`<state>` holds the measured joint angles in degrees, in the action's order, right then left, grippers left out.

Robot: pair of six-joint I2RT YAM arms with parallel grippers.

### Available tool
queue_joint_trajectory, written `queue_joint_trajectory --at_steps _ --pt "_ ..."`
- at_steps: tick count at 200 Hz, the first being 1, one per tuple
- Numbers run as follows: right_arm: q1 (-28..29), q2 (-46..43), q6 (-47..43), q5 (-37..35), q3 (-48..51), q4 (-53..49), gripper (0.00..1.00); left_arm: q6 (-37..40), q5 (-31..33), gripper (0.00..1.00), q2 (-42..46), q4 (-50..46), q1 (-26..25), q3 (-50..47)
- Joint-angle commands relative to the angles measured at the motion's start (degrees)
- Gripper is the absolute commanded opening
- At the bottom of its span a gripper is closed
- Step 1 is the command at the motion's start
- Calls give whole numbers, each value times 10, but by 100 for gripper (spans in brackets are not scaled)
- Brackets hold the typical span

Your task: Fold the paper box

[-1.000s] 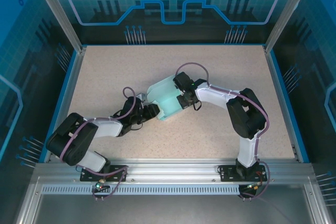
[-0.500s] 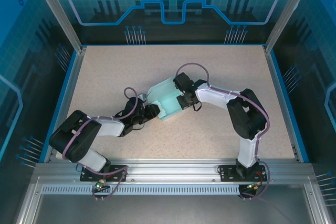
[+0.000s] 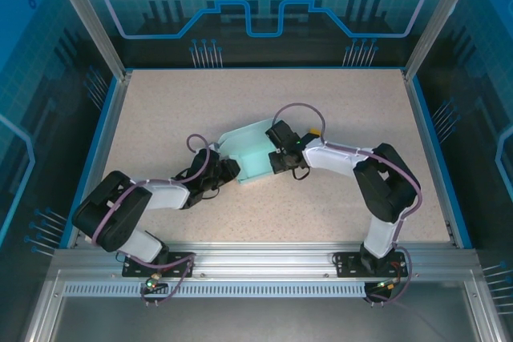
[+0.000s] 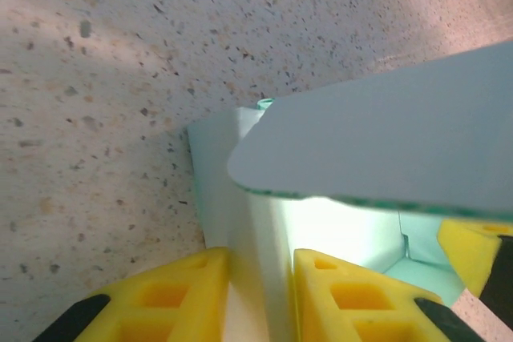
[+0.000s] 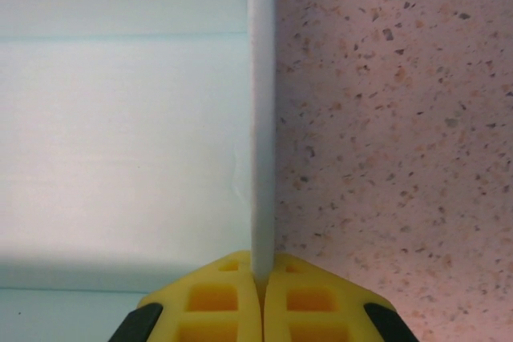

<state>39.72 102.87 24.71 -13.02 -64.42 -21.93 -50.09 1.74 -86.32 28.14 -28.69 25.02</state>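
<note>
The paper box (image 3: 250, 148) lies half-formed near the middle of the table (image 3: 160, 110), walls partly raised. The right gripper (image 5: 261, 298) is pinched tight on the thin upright edge of one side wall, with no gap between its fingers. The left gripper (image 4: 258, 294) straddles another wall with a narrow gap; whether its fingers (image 4: 183, 292) press the card, I cannot tell. Both arms lie low with bent elbows, their forearms reaching inward to the box from opposite sides.
</note>
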Motion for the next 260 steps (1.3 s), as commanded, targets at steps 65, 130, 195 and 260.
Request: queue_joint_trajectory --at_steps 65,130,195,260 --pt "46 -26 63 44 24 70 3 60 62 30 7 -134 -22 17" --pt "54 -34 64 35 25 69 3 139 152 24 -2 -259 -40 56" --pt "57 -59 76 30 37 85 3 186 218 23 -41 -318 -57 93" --pt "57 -47 79 33 41 93 3 212 178 29 -77 -325 -57 119"
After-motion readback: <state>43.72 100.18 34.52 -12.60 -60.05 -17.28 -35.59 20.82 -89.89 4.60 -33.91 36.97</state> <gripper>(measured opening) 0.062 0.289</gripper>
